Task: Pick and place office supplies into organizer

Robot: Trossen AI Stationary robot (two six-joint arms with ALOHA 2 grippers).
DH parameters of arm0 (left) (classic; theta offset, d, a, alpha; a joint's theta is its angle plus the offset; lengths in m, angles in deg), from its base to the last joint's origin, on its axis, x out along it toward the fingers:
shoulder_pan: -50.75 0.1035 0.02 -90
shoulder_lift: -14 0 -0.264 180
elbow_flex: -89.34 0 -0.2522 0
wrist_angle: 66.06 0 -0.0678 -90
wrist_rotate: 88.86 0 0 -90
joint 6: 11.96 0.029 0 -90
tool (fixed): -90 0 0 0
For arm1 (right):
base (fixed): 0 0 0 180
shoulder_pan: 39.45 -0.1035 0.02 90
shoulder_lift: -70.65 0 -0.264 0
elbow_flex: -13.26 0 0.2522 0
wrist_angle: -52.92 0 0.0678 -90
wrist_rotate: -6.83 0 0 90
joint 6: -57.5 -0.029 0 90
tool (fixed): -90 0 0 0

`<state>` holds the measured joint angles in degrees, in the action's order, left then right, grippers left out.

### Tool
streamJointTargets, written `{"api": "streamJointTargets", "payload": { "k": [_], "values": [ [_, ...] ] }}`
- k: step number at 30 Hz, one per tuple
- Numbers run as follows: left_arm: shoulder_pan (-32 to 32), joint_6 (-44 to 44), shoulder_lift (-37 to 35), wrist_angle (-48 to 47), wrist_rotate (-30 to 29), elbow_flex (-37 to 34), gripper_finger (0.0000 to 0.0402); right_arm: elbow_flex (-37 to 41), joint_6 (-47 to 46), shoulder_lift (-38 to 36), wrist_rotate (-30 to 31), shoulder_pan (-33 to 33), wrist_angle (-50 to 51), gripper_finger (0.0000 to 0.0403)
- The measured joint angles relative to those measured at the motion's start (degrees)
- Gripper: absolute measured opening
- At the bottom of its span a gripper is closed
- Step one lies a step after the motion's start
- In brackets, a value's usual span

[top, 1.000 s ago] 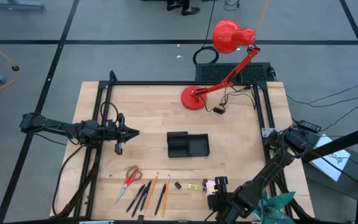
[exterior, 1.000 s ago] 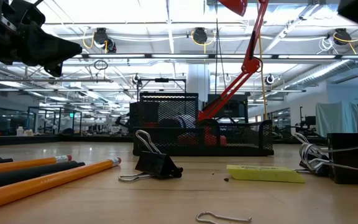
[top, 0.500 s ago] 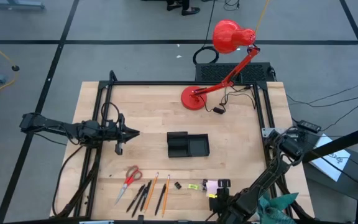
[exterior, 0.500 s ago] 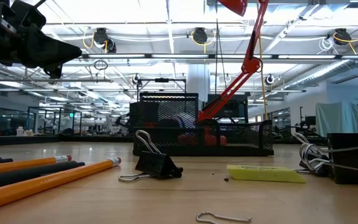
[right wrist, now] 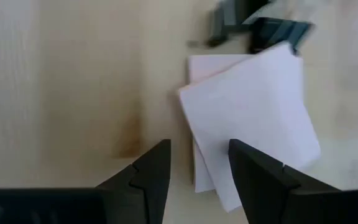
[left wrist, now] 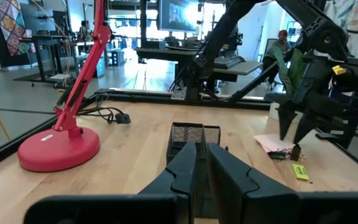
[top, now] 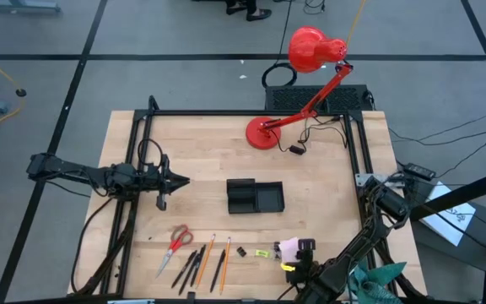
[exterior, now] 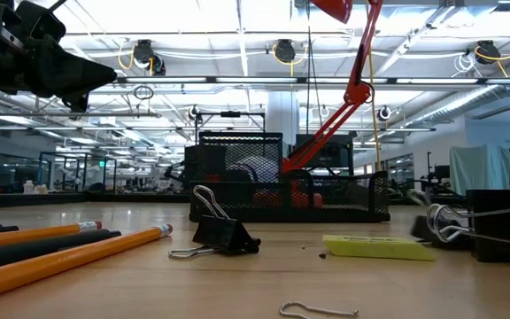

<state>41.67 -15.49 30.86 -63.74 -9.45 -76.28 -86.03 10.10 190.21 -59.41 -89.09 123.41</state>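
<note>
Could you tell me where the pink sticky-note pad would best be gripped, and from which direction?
Probably from straight above, pinching two opposite edges. The pink sticky-note pad lies flat on the table, its sheets fanned and askew, so a side approach finds little thickness. The right gripper hangs above it with jaws open; the edge away from the binder clips looks freest.

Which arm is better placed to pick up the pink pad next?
Right. Its tool is open directly above the pad, at the table's near edge. The left tool waits, shut, farther off, past the organizer.
</note>
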Motion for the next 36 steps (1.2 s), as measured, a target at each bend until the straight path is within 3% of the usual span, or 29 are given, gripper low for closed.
{"api": "streamJointTargets", "payload": {
  "k": [5, 21, 36],
  "values": [
    [0.0, 0.0, 0.0, -0.1, 0.0, 0.0, 0.0047, -1.9, 2.2, 0.2, 3.5, 0.2, 3.9, 0.0155],
    [0.0, -0.3, 0.0, -1.4, 0.0, 0.0, 0.0047, -2.1, 10.2, 2.6, 0.9, 0.2, 3.8, 0.0155],
    [0.0, -0.6, 0.0, -1.3, 0.0, 0.0, 0.0047, -2.0, 9.8, 3.9, 4.8, 1.0, 4.4, 0.0150]
  ]
}}
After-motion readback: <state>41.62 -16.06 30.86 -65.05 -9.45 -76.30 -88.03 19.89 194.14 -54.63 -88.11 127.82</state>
